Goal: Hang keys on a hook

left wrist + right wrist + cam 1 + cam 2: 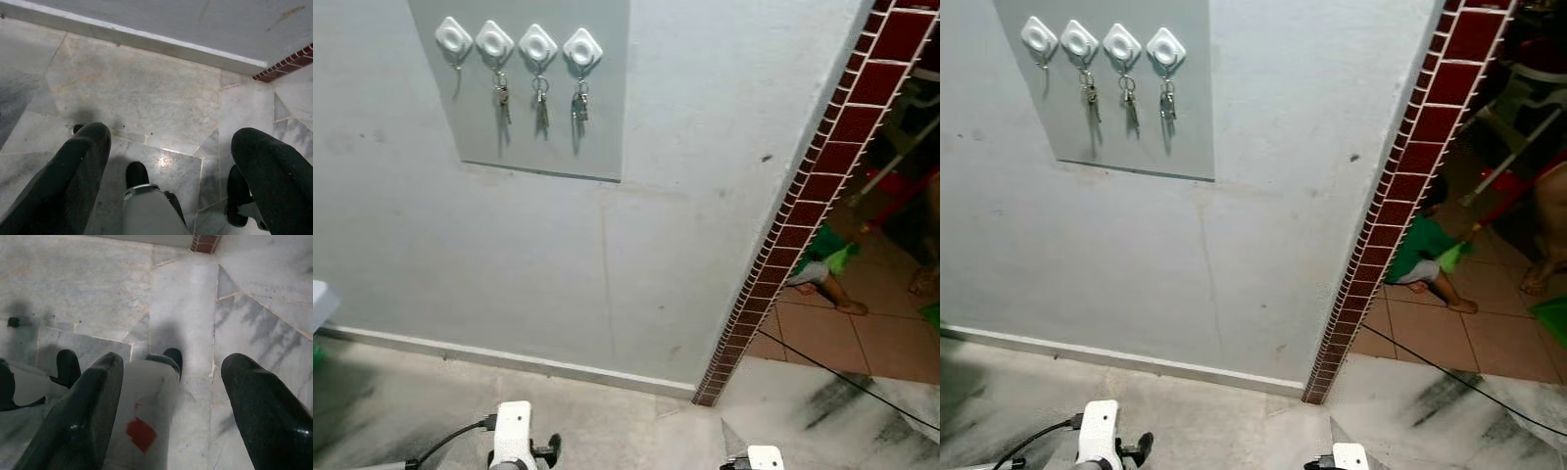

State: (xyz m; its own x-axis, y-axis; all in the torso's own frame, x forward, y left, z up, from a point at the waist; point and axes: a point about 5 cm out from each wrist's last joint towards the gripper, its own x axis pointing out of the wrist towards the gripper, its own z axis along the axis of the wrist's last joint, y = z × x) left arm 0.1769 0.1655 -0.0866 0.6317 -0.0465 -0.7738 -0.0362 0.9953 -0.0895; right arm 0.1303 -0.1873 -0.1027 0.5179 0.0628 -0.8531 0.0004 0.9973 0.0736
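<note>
Keys (pixel 540 101) are seen hanging in three small bunches from a row of four white, diamond-shaped hooks (pixel 537 46) with rounded corners and a raised ring at the centre. The hook at the left end of the row (pixel 453 37) carries nothing; the other three each hold one metal bunch on a ring. All four hooks are fixed in a row on a smooth grey panel (pixel 548 147), which is mounted flat on a pale, faintly scuffed wall (pixel 460 255). A white skirting strip (pixel 509 360) is run along the foot of the wall. At the right edge of the wall a band of glossy dark-red tiles with white grout (pixel 803 225) is set along the corner, and beyond it a terracotta tiled floor (pixel 862 333) is visible, crossed by a black cable, with part of a person in green low down.

Marble with grey veining, laid in irregular slabs, forms the floor (pixel 146 88) below. The left gripper (pixel 171 161) is held low over this floor, its two black fingers spread wide with nothing between them. The right gripper (pixel 168 391) is likewise spread wide and empty above the marble.
</note>
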